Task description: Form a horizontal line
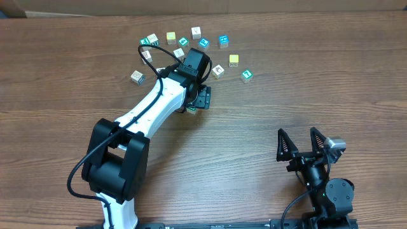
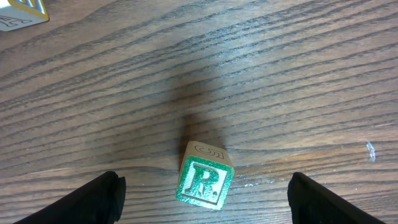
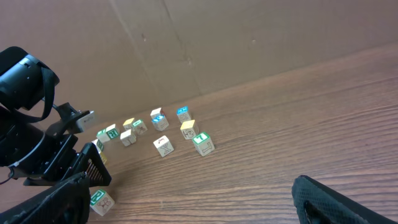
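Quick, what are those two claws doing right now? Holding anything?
Left gripper: open, hovering above the green R cube, not gripping it.
Right gripper: open, empty.

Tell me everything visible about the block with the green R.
The R block is a pale wooden cube, its top a glittery green R in a green frame, one side a faint dark outline drawing. It sits flat on the table, slightly turned, below the open left fingers; neither touches it.
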